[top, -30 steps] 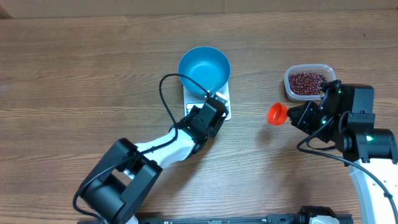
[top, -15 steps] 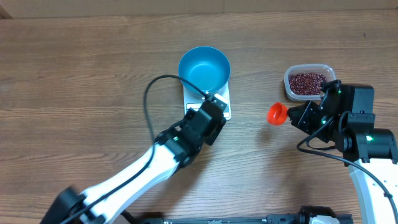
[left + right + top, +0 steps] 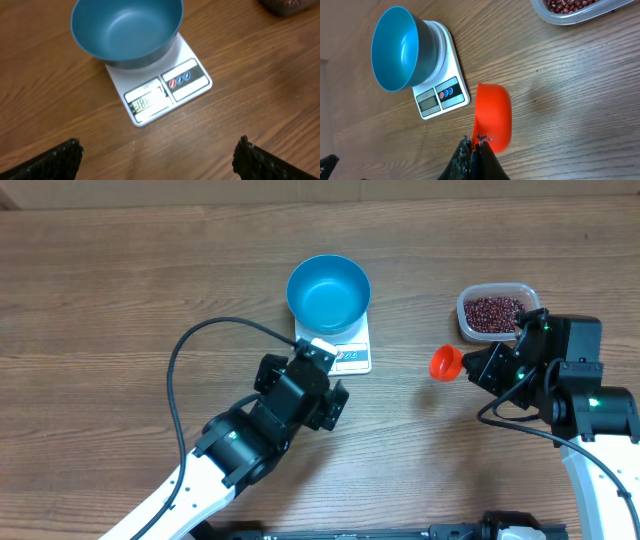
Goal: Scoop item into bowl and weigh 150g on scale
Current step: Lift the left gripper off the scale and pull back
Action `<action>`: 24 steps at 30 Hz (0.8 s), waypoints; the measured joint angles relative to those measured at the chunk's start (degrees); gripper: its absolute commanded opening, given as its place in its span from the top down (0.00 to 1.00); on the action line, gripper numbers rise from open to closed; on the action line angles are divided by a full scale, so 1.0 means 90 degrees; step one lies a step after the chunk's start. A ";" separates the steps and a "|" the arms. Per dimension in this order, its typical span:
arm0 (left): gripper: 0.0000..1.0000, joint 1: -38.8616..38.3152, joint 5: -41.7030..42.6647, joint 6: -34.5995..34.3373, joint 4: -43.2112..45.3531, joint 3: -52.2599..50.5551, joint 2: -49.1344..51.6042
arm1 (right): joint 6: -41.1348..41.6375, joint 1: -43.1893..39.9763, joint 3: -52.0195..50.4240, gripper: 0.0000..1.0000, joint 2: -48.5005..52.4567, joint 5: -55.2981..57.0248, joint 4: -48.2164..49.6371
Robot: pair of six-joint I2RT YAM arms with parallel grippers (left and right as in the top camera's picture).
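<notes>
Table [image 3: 120,280]: 1 bowl [image 3: 328,292], 1 scale [image 3: 352,360], 1 scoop [image 3: 446,363].

Scale [image 3: 165,91] display [image 3: 146,103], just in front of the bowl [image 3: 127,30]: dark digits, too blurred to read. Nothing else legible.

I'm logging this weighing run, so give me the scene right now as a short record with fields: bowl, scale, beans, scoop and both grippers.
blue bowl: on the scale, empty
kitchen scale: white, display lit, digits unreadable
red beans: in the clear plastic tub, none in the bowl
orange scoop: between scale and tub
left gripper: open, holding nothing, near the scale
right gripper: shut on the scoop
</notes>
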 measured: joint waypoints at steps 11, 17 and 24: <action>0.01 0.0000 -0.0187 -0.0872 -0.0651 -0.0005 -0.0712 | 0.0002 0.0000 0.0000 0.96 0.0000 0.0002 -0.0056; 0.00 0.0000 -0.0238 -0.0991 -0.0916 -0.0005 -0.1207 | 0.0002 0.0000 0.0000 0.96 0.0000 0.0002 -0.0056; 0.01 0.0000 -0.0238 -0.0991 -0.0991 -0.0005 -0.1239 | 0.0000 0.0000 0.0000 0.96 0.0000 0.0002 -0.0051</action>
